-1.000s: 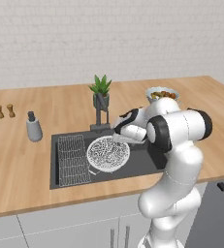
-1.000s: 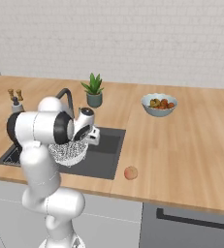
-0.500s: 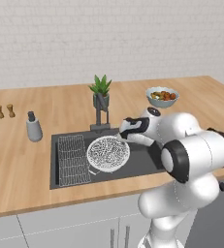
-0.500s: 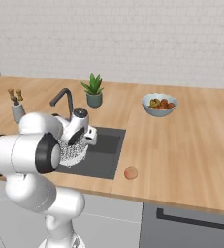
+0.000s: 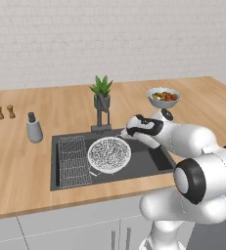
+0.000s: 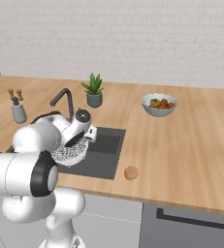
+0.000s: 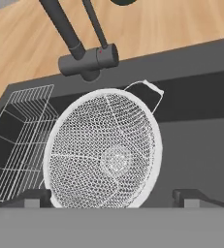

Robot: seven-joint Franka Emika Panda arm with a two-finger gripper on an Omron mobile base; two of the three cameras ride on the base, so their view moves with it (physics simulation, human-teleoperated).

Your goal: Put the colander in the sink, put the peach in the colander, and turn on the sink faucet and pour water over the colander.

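Warm wooden counter runs all around your dark grey sink (image 5: 153, 163), and the round white colander (image 5: 109, 154) of fine mesh already sits in it, just beside the wire rack (image 5: 74, 161), so your first job looks done. Your gripper (image 7: 113, 197) hangs over the colander with its jaws wide apart and nothing in them. You have the small, smooth orange-pink peach (image 6: 130, 173) left to fetch from the counter near the sink's corner, and then the slim dark faucet (image 7: 72, 41) to turn on.
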